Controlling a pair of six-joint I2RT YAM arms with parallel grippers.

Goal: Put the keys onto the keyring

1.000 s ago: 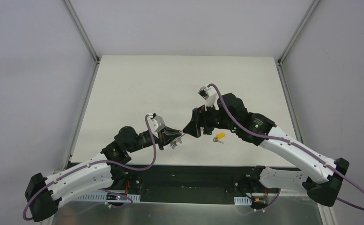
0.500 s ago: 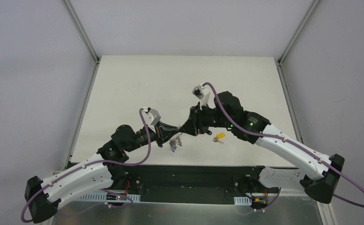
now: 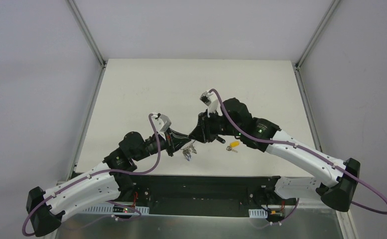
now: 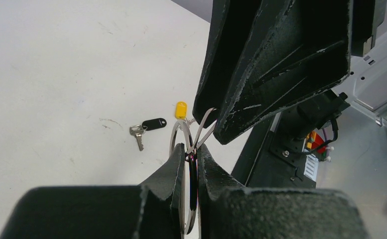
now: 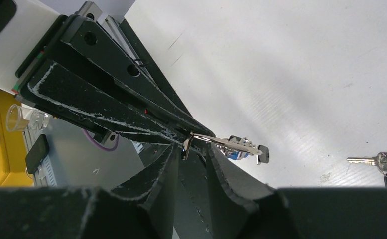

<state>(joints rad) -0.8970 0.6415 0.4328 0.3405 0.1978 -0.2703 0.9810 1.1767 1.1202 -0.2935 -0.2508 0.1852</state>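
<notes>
Left wrist: left gripper (image 4: 192,155) clamps keyring, right gripper (image 4: 207,124) still closing on it. Spread coil steadily; keys (image 4: 154,123) lie at 10 to 12 o'clock.

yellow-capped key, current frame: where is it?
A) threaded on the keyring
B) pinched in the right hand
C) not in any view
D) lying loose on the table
D: the yellow-capped key lies on the table near the black-capped key, apart from the left hand, which pinches the keyring, and the right hand, which is still closing on it.
</notes>
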